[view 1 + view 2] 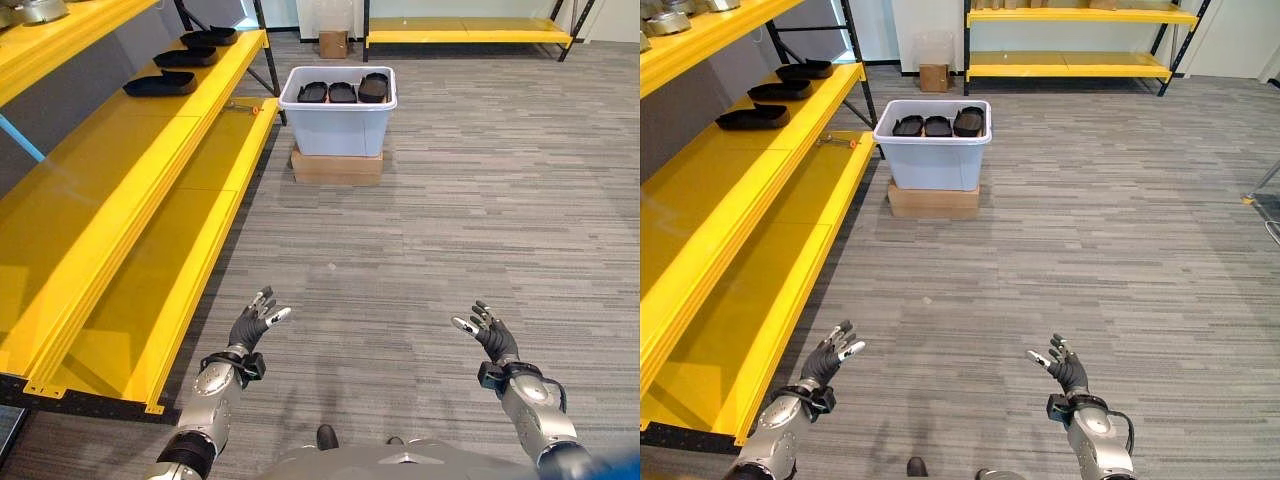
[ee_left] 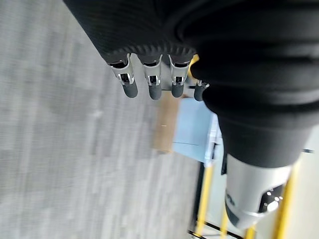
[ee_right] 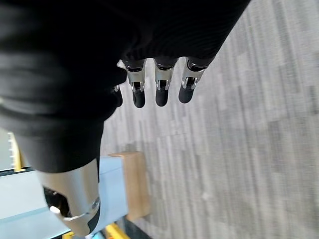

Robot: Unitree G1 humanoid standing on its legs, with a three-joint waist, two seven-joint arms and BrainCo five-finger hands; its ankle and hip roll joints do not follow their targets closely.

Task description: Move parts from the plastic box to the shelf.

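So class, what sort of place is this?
Probably a warehouse or workshop storeroom: long yellow shelf racking holding black parts, a plastic box of more parts, and another rack behind.

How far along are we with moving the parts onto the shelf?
Done: three black parts lie in a row on the yellow shelf. In hand: nothing; the left hand and right hand are open and empty above the carpet, well short of the plastic box. Left: three black parts stand in the box.
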